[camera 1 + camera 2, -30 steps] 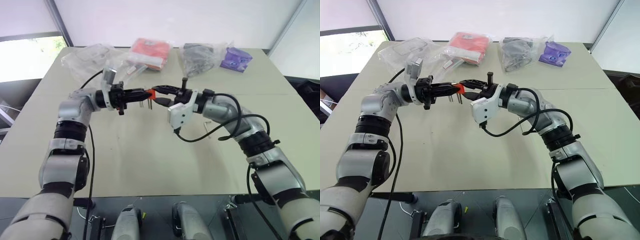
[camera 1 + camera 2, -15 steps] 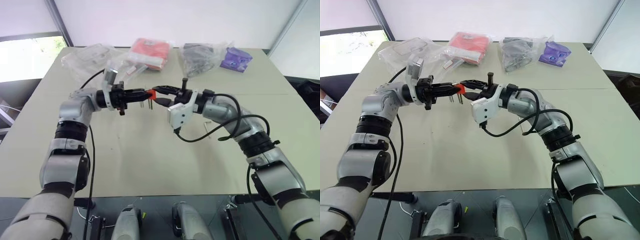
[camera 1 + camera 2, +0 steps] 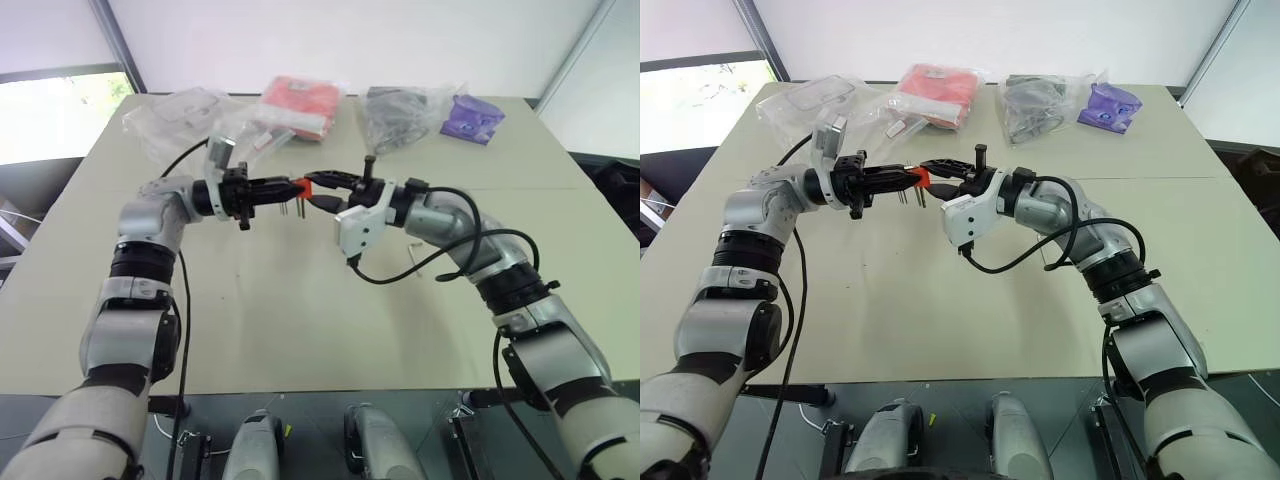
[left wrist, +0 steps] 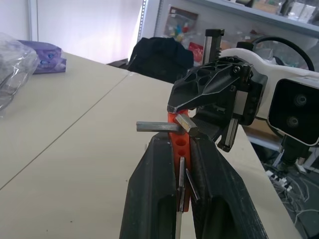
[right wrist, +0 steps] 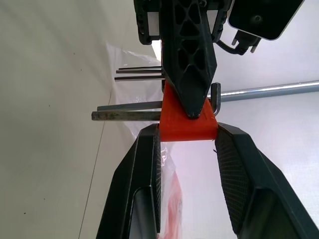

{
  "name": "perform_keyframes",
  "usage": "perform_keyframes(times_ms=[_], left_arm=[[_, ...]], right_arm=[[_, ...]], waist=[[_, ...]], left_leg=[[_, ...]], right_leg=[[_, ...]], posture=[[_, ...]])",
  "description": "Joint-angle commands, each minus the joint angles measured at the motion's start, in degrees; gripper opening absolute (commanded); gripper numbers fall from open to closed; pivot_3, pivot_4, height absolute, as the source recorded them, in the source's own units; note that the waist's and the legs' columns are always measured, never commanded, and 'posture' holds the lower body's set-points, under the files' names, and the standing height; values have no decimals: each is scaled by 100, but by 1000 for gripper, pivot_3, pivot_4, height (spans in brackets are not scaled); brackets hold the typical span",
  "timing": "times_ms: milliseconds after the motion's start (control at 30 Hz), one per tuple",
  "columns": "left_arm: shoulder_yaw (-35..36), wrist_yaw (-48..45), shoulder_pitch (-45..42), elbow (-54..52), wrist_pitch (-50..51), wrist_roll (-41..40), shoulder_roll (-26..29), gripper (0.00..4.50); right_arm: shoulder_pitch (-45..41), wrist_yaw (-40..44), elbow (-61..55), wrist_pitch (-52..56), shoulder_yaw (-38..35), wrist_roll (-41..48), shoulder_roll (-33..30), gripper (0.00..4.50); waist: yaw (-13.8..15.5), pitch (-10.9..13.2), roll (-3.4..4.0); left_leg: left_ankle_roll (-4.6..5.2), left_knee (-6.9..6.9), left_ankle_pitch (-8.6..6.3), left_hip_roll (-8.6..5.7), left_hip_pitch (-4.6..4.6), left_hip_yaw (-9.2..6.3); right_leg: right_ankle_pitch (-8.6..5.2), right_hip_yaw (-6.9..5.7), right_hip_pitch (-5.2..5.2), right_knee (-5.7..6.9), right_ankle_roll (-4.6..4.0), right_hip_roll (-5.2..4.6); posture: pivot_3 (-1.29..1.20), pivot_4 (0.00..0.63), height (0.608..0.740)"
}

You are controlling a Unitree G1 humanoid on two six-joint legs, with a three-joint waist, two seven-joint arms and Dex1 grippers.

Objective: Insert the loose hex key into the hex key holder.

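Both the left gripper (image 3: 292, 186) and the right gripper (image 3: 313, 188) clamp the red holder (image 4: 178, 144), several keys (image 5: 127, 110) seated in it. Plastic bags (image 3: 185, 112) lie at the beige table's (image 3: 300, 320) far edge.

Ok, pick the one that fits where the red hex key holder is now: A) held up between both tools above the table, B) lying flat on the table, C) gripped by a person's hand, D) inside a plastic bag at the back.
A: the hex key holder sits clamped between the right tool and the left tool, clear of the table.
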Motion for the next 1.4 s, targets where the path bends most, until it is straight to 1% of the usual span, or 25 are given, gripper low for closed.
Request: perform_keyframes(times_ms=[33, 133, 400, 433, 500, 633, 667, 1000, 1033, 1067, 1167, 1200, 1300, 1400], left_arm=[[53, 101, -30, -44, -19, 22, 4, 1810], [43, 140, -30, -14, -138, 62, -3, 3312], [68, 120, -32, 1, -137, 42, -33, 3312], [79, 115, -30, 1, -127, 26, -39, 3092], [88, 115, -23, -13, -113, 10, -47, 2417], [101, 87, -18, -11, -105, 14, -53, 391], [105, 84, -21, -5, -107, 16, -55, 28], [129, 182, -52, -53, -145, 31, -81, 28], [133, 189, -50, -70, -141, 28, -82, 0], [136, 194, -42, -91, -136, 22, -79, 0], [141, 209, -7, -161, -88, -13, -56, 0], [141, 211, 5, -185, -70, -23, -49, 0], [108, 204, 127, -336, -72, -4, 3, 0], [-18, 154, 389, -632, -288, 156, 155, 0]], right_arm=[[-45, -75, -372, -39, -84, 59, 51, 998], [-38, -73, -387, -22, -90, 55, 57, 998], [-29, -81, -403, 1, -94, 41, 63, 998], [-28, -82, -403, 3, -94, 39, 64, 998], [-15, -74, -414, 3, -92, 45, 60, 998], [-5, -74, -425, 23, -80, 46, 60, 998], [-6, -76, -423, 28, -77, 46, 59, 998], [86, 75, -459, 50, -26, 160, 57, 998], [110, 129, -461, 61, -15, 203, 50, 2038], [132, 180, -466, 76, -9, 241, 43, 2335], [189, 289, -490, 112, -14, 258, 10, 4000], [205, 298, -496, 114, -21, 245, -10, 4435], [429, 539, -622, 471, -87, 263, -183, 4435], [1093, 1141, -1196, 1715, -534, 1009, -428, 4435]], waist=[[0, 0, 0], [0, 0, 0], [1, 0, 0], [2, 0, 0], [1, 0, 0], [7, 0, 0], [6, 0, 0], [3, 0, 0], [3, 0, 0], [3, 0, 0], [3, 0, 0], [3, 0, 0], [8, 0, 0], [32, -1, -1]], left_leg=[[0, 0, 0, 0, 0, 0], [0, 0, 0, 0, 0, 0], [0, 2, 0, 0, 0, 0], [0, 2, 0, 0, 0, 0], [0, 2, 0, 0, 0, 0], [0, 2, 0, 0, 0, 0], [0, 2, 0, 0, 0, 0], [0, 2, 0, 0, 0, 0], [0, 2, 0, 0, 0, 0], [0, 2, 0, 0, 0, 0], [0, 2, 0, 0, 0, -1], [0, 3, 0, 0, 0, -1], [0, 4, 0, 0, 0, -1], [0, 3, 0, 0, 0, -2]], right_leg=[[0, 0, 0, 0, 0, 0], [0, 0, 0, 0, 0, 0], [0, 0, 0, 1, 0, 0], [0, 0, 0, 1, 0, 0], [0, 0, 0, 1, 0, 0], [0, 0, 1, 1, 0, 0], [0, 0, 1, 1, 0, 0], [0, 0, 1, 2, 0, 0], [0, 0, 1, 2, 0, 0], [0, 0, 1, 2, 0, 0], [0, 0, 1, 2, 0, 0], [0, 0, 1, 2, 0, 0], [0, 0, 1, 2, 0, 0], [0, -1, 4, 1, 0, 0]], posture=[[0, 150, 739], [0, 150, 739], [0, 150, 739], [0, 150, 739], [0, 150, 739], [0, 150, 739], [0, 150, 739], [0, 150, 739], [0, 150, 739], [0, 150, 739], [0, 150, 739], [0, 150, 739], [0, 150, 739], [0, 150, 739]])
